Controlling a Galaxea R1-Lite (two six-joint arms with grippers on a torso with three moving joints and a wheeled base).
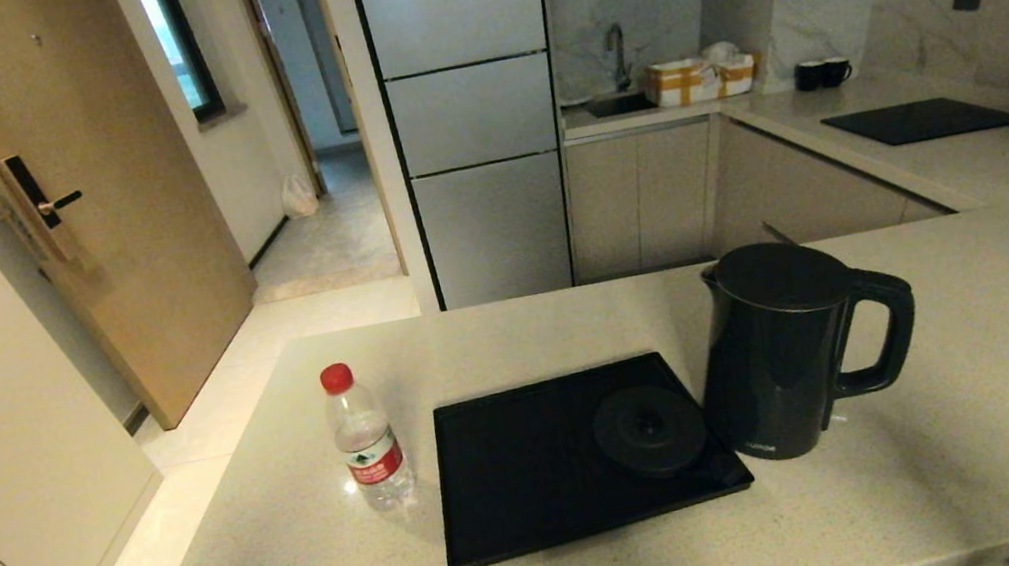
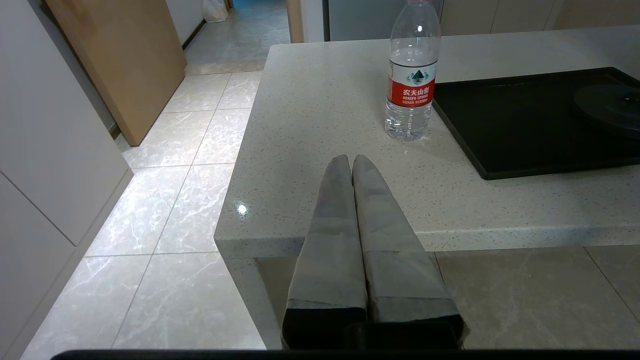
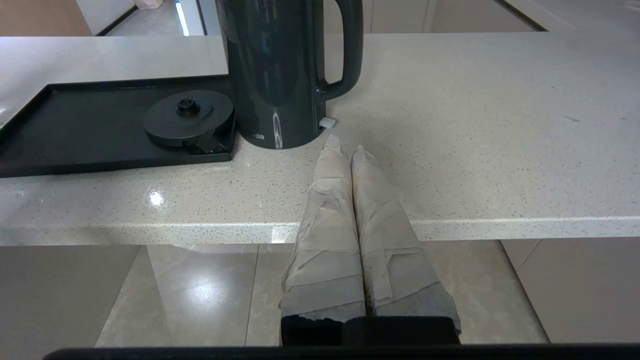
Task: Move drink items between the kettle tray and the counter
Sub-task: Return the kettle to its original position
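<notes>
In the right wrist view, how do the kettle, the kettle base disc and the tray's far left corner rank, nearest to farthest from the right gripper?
From the right gripper:
1. Kettle, on the counter just ahead.
2. Base disc, on the tray's near end.
3. Tray far left corner, farthest.

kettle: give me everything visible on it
The kettle is tall, dark and glossy, looks like smooth plastic, with its lid closed and a loop handle facing the robot's right. It stands upright on the counter, just right of the tray, off its base disc. Neither gripper touches it.
</notes>
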